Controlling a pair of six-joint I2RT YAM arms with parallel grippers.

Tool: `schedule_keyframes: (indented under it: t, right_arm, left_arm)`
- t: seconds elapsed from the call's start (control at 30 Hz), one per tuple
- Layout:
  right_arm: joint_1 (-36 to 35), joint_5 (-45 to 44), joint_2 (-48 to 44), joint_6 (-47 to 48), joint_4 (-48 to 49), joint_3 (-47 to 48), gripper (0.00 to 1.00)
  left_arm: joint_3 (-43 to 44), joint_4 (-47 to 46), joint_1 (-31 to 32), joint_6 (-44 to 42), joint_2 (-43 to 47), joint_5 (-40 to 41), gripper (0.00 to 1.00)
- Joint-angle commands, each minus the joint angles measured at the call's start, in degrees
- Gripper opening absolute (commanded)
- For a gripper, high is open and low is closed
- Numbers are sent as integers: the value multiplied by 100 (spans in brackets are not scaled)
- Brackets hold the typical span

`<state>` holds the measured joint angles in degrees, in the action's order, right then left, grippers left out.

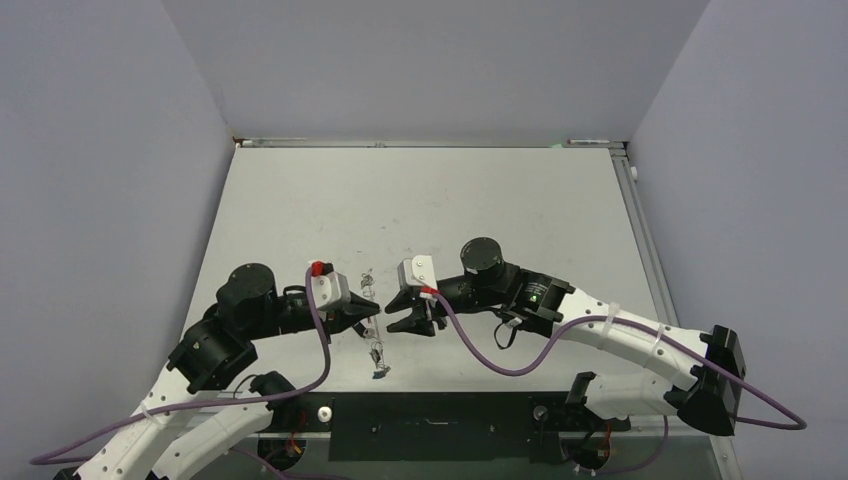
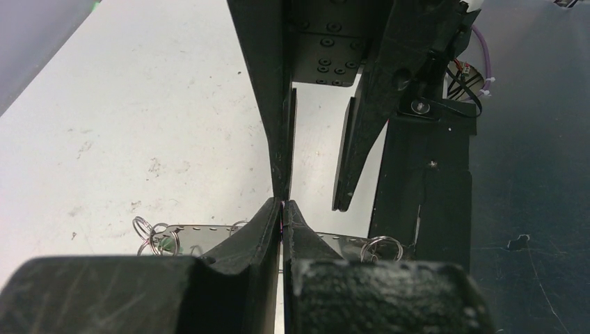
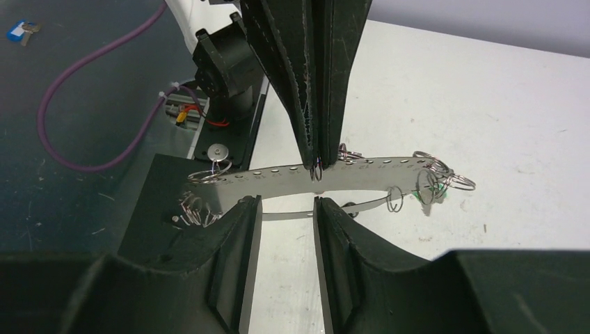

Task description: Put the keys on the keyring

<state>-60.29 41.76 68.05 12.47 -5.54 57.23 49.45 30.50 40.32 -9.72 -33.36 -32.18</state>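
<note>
Keyring of thin grey metal, a flat band punched with a row of small holes and bent into a long narrow loop (image 3: 376,167), hangs between the two grippers above the near part of the white table (image 3: 487,104). In the right wrist view its upper strip arches from side to side, and a lower strip shows beneath it on the right half. Its left end reaches over a black plate (image 3: 149,191) at the table's edge.

The left gripper (image 3: 316,161) comes down from above with its black fingers pressed together on the band's upper edge, where a small wire ring sits in one of the holes. Whether the fingers pinch the band itself or only that ring cannot be told. The right gripper (image 3: 285,205) stands with its fingers spread apart, one of them in line with the left gripper's tips. It is just beside the band and holds nothing.

Several small silver split rings (image 3: 445,179) hang from the band's right end, with a speck of green among them. More wire rings (image 3: 191,209) bunch near its left end, above the black plate.

One small silver key with a blue plastic tag (image 3: 21,29) lies on a dark surface, well apart from the keyring.
</note>
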Motion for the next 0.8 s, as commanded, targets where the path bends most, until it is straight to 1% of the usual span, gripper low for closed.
schedule_keyframes:
  t: [0.0, 0.5, 0.63, 0.77]
  right_arm:
    - [53, 327, 101, -118, 419, 297, 34]
    - [86, 358, 131, -296, 791, 311, 33]
    - [83, 368, 209, -319, 847, 307, 29]
    - [79, 368, 279, -317, 860, 325, 19]
  left_arm:
    - [102, -283, 64, -66, 66, -64, 0]
    - [-21, -454, 127, 26, 76, -334, 0]
    - [-49, -490, 143, 41, 69, -382, 0]
    - [-84, -484, 151, 25, 68, -395, 0]
